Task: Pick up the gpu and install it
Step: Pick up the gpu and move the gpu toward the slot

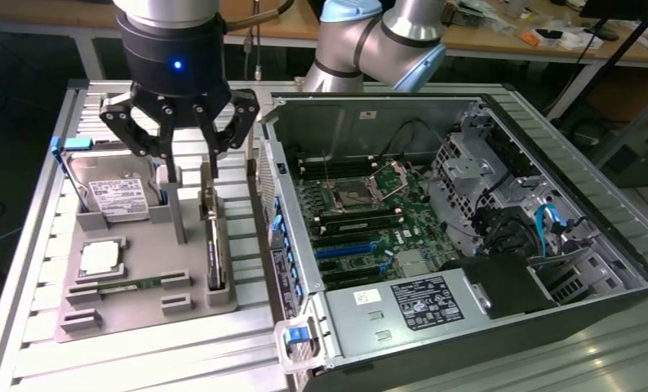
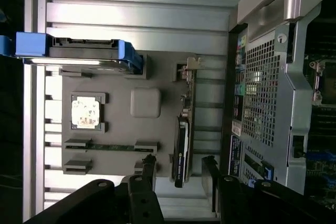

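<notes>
The hand (image 1: pixel 184 145) is open, its fingers (image 1: pixel 150 139) spread wide and holding nothing. It hangs over the far part of a grey tray (image 1: pixel 139 320) that lies on the slatted metal surface (image 1: pixel 193 355), towards the surface's edge on the exterior view's left. The gpu (image 1: pixel 213 237) stands on its long edge in a holder along the side of the tray nearest the computer case (image 1: pixel 585 269), with its silvery metal end towards the hand.

In the wrist view the hand (image 2: pixel 179 167) has one finger (image 2: pixel 149 167) on each side of the gpu (image 2: pixel 184 140) at one end of it, and neither looks to touch it.

Also on the tray are a hard drive (image 1: pixel 112 192) in a blue frame, a square processor chip (image 1: pixel 103 259) and a slim green memory stick (image 1: pixel 128 286). The case lies open just beside the tray, its green board (image 1: pixel 379 220) facing up.
</notes>
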You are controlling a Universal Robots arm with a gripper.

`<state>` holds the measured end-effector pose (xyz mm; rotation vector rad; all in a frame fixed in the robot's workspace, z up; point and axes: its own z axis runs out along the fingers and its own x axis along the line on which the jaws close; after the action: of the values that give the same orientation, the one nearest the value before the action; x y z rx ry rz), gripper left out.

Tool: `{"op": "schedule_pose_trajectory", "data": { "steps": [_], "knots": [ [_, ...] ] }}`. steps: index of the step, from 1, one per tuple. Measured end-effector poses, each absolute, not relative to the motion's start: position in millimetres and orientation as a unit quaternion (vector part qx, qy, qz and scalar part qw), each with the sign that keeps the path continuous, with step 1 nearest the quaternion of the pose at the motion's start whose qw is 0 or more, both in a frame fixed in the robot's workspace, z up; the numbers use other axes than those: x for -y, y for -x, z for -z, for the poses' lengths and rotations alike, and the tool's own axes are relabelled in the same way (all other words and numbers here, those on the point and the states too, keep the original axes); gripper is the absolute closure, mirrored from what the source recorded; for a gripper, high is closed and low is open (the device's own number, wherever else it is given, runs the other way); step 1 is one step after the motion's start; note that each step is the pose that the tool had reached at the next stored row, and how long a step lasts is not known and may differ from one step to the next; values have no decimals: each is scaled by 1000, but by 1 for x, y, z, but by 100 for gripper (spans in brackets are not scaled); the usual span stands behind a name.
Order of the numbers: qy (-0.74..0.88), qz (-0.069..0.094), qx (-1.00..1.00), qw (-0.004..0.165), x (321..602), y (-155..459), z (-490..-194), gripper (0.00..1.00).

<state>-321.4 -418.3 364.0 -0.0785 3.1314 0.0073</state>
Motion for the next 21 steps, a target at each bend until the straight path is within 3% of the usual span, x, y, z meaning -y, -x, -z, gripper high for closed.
{"op": "schedule_pose_trajectory", "data": {
  "steps": [21],
  "knots": [
    [25,-2,-1000,5,430,321,-323,52]
  ]
}}
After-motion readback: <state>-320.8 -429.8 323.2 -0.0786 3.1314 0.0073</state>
